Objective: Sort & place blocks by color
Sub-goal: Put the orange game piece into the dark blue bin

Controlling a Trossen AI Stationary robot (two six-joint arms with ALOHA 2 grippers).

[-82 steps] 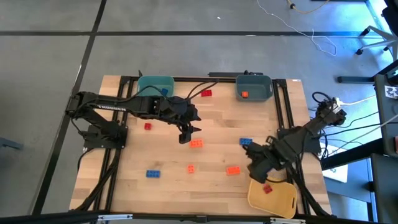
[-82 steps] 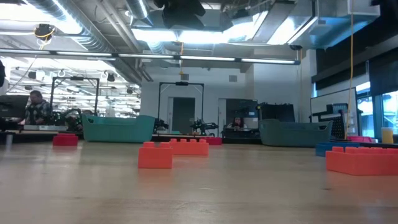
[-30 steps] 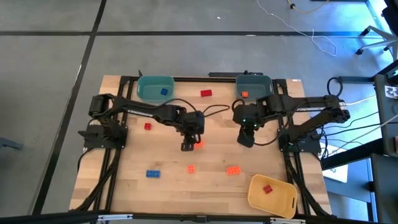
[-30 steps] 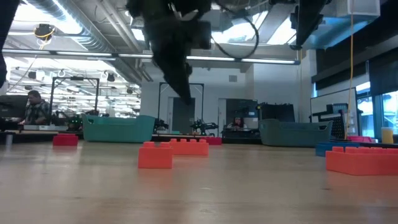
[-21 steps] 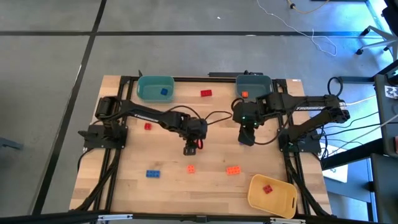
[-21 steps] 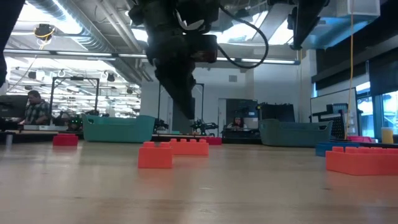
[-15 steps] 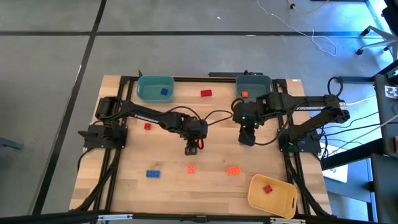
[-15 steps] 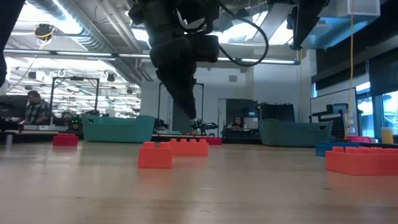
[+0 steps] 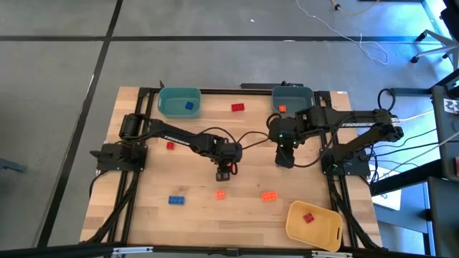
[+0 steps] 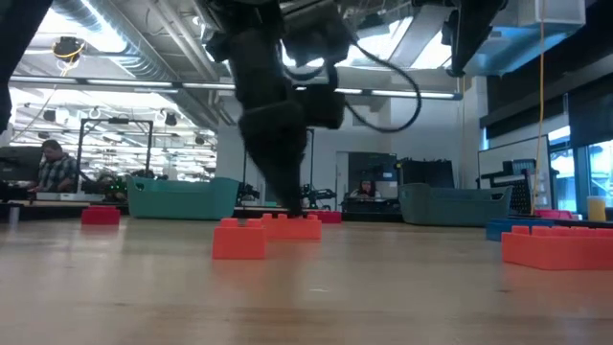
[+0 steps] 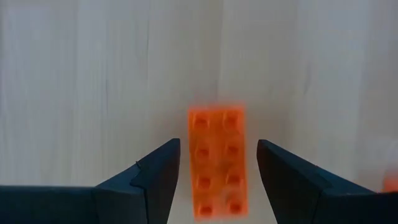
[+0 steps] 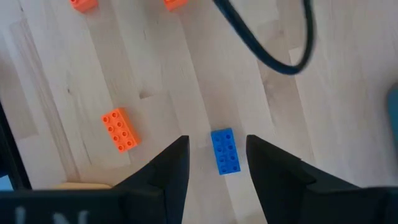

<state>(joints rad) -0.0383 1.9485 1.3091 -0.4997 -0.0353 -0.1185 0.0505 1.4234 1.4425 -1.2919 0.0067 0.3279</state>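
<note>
Left gripper [image 9: 225, 174] is down at mid-table over an oblong orange brick [image 11: 216, 163], two-by-four studs, glossy plastic; its dark fingers [image 11: 152, 180] stand open on either side of the brick's long edges, with a gap showing on both sides, not clamped. Right gripper [image 9: 284, 160] hovers right of centre above an oblong blue brick [image 12: 225, 150], fingers [image 12: 168, 171] apart and straddling it from above, nothing held. Table [image 9: 143, 215] is pale wood with visible grain and board seams. Loose bricks on it: small square orange one [image 9: 220, 193], oblong orange one [image 9: 269, 196], oblong blue one [image 9: 176, 200] near the front left, small red one [image 9: 171, 145] on the left, oblong red one [image 9: 237, 107] at the back. Teal bin [image 9: 163, 104], rounded-rectangle, holds a blue brick [image 9: 189, 105]; grey-blue bin [image 9: 305, 106] holds an orange brick [image 9: 282, 109]; yellow bin [image 9: 326, 233] at front right holds a red brick [image 9: 308, 218].
</note>
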